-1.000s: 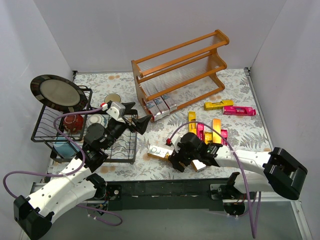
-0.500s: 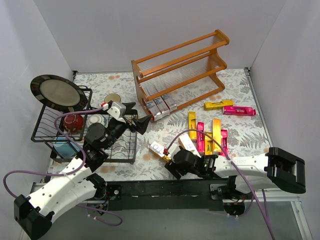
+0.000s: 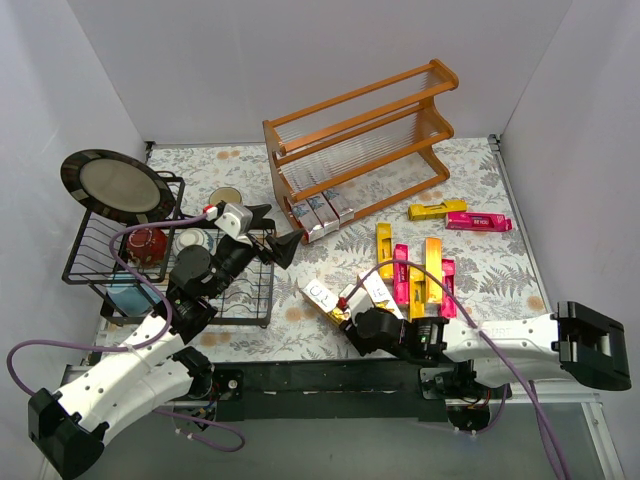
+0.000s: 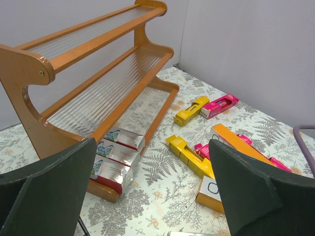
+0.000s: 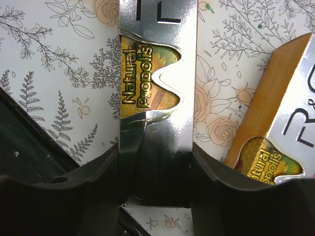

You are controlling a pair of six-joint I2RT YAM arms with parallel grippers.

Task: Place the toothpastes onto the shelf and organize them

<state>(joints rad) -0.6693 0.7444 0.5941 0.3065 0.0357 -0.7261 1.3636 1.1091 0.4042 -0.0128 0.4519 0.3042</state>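
Your right claw [image 5: 156, 169] is pinching the long silver-and-white toothpaste carton with the gold "Natural Propolis" panel [image 5: 156, 59]. Both fingers [image 5: 98, 172] are pressing its long sides near one end, so the jaws are standing narrow on the box. The rest of the carton is running straight out ahead of the claw over the floral tablecloth [image 5: 59, 64]. I cannot tell whether it is lifted yet.

The foil face looks creased just ahead of the fingers, so I would squeeze no harder. Since you are gripping near one end, raise it level before swinging, or the far end may sag.

A second silver carton with an orange side [image 5: 275, 113] is lying just right of the claw, and the dark table edge [image 5: 29, 147] is sitting close behind on the left. Lift straight up first.

The orange-brown wooden stepped shelf [image 3: 275, 150] is standing well ahead. Three silver cartons [image 3: 320, 215] are filling the left end of its lowest tier, leaving room to their right. Your left claw [image 4: 152, 206] is hanging wide open, holding nothing, off to the left.
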